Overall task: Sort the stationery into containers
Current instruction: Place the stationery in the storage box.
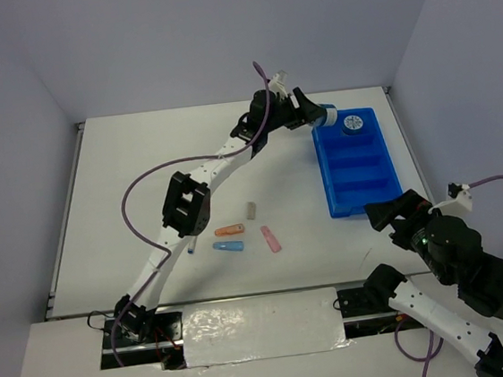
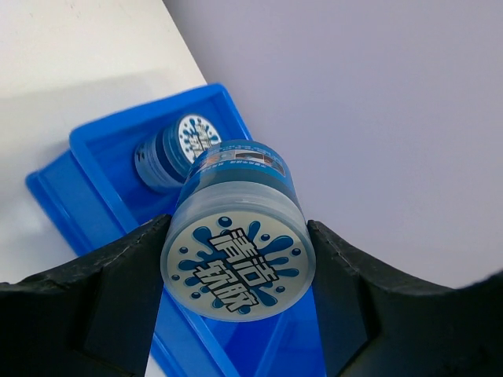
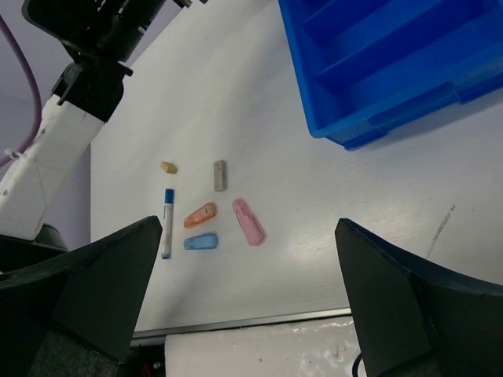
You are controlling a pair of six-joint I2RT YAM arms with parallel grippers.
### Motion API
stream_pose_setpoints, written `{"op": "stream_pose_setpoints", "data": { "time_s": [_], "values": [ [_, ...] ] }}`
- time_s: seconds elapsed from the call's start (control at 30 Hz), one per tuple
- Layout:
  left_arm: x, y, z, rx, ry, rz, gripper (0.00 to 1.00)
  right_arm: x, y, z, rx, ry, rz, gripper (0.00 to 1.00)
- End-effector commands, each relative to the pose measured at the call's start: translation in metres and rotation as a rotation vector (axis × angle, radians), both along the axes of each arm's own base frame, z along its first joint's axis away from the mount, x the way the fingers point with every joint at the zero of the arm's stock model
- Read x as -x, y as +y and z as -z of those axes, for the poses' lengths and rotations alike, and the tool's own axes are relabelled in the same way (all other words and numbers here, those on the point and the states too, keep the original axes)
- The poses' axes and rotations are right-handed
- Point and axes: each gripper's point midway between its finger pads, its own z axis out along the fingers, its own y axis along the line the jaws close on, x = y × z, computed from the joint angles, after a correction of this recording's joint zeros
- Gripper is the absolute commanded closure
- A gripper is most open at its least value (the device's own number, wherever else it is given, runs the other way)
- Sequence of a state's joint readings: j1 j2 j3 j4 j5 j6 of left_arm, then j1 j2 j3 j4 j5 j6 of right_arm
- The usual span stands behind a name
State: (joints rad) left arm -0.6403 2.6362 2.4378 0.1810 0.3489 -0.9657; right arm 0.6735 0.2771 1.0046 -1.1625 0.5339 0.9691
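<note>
My left gripper (image 1: 319, 114) is shut on a round blue-white patterned jar (image 2: 238, 259) and holds it just above the far end of the blue divided tray (image 1: 358, 173). A second jar (image 2: 177, 149) lies in the tray's end compartment (image 1: 353, 125). On the table lie an orange capsule (image 3: 200, 214), a blue capsule (image 3: 201, 241), a pink capsule (image 3: 249, 221), a white pen with a blue cap (image 3: 167, 222), a tan stub (image 3: 168, 167) and a grey stub (image 3: 220, 175). My right gripper (image 3: 247, 226) hangs open and empty above the table's near right, apart from all of them.
The left arm (image 1: 190, 199) stretches diagonally across the table, above the loose pieces. The tray's nearer compartments (image 3: 377, 71) hold nothing that I can see. The table's near edge (image 3: 251, 322) runs just below the right gripper.
</note>
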Motion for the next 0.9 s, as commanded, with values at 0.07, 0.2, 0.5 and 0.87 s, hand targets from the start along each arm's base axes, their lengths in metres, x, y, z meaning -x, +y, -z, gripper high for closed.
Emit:
{"op": "stream_pose_setpoints", "data": {
  "time_s": [0.07,0.2,0.5,0.87],
  "values": [
    [-0.01,-0.003,-0.064,0.111,-0.196,-0.066,0.96,0.017,-0.011,-0.006,-0.031,0.025,0.012,0.0],
    [-0.002,-0.015,-0.056,0.014,-0.263,-0.089,0.93,0.019,-0.008,-0.008,-0.046,0.024,-0.005,0.0],
    [0.001,-0.029,-0.024,-0.098,-0.306,-0.118,0.85,0.018,0.008,-0.001,-0.074,0.044,-0.063,0.0],
    [-0.015,-0.018,-0.012,-0.195,-0.361,-0.198,0.81,0.02,0.013,0.004,-0.085,0.066,-0.088,0.0]
  ]
}}
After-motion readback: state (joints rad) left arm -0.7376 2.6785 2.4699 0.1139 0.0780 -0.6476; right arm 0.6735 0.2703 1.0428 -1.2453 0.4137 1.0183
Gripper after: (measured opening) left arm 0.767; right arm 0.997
